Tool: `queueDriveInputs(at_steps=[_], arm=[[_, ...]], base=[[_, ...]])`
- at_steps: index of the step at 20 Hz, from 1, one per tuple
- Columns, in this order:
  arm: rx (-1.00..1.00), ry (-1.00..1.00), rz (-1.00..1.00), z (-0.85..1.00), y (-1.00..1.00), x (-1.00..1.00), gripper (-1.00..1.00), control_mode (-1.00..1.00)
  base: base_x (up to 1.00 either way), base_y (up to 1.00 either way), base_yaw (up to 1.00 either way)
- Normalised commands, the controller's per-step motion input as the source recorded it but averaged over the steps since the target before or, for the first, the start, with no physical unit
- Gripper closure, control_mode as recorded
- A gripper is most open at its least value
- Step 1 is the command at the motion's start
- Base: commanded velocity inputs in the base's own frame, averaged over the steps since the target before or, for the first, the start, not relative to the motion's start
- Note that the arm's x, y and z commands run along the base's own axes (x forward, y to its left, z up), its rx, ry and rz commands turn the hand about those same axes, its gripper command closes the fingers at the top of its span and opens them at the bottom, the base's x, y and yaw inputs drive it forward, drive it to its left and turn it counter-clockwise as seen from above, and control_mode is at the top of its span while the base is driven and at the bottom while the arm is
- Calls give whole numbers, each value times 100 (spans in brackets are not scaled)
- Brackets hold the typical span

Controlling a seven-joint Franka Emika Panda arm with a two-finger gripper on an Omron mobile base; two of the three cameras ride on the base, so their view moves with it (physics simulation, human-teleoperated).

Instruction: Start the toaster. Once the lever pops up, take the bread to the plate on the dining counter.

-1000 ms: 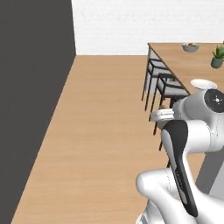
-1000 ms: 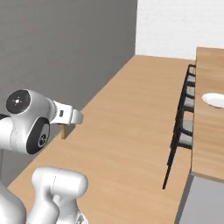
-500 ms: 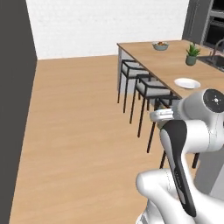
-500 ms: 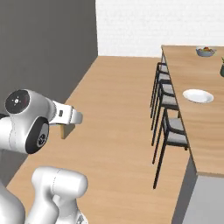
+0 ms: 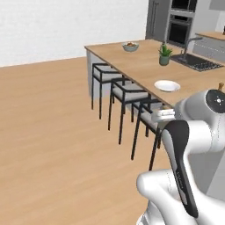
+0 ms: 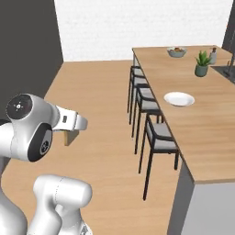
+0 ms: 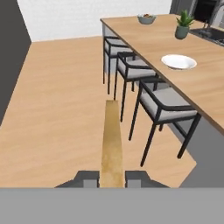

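In the hand view my gripper (image 7: pixel 112 177) is shut on the bread (image 7: pixel 112 144), a thin tan slice seen edge-on that sticks out forward between the two dark fingertips (image 7: pixel 87 177). The right base view shows the bread (image 6: pixel 67 137) under the white hand, out over the floor. The white plate (image 7: pixel 178 61) lies on the dining counter (image 7: pixel 205 87), ahead and to the right of the bread and well apart from it. The plate (image 5: pixel 167 85) (image 6: pixel 179 98) sits near the counter's stool-side edge. The toaster is out of view.
Three black bar stools (image 6: pixel 158 137) line the counter's near side, between me and the plate. A bowl (image 6: pixel 176 52), a potted plant (image 6: pixel 201 64) and a dark sink (image 5: pixel 197 61) sit farther along. A dark wall (image 6: pixel 27 46) stands left; open wooden floor (image 5: pixel 52 132) lies ahead.
The whole picture has swung, so the base has turned: the dark wall slid off left and the dining counter with its plate came further into view. The gripper stays shut on the bread.
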Motion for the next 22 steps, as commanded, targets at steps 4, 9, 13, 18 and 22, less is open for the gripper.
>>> queueDriveInputs(at_steps=[4, 9, 13, 18, 22], arm=[[0, 0, 0, 0, 0, 0, 100, 100], [0, 0, 0, 0, 0, 0, 100, 100], [0, 0, 0, 0, 0, 0, 100, 100], [0, 0, 0, 0, 0, 0, 100, 100], [0, 0, 0, 0, 0, 0, 100, 100]], base=[[64, 55, -40], [66, 62, -41], [58, 64, -43], [40, 64, -45], [26, 64, -47]])
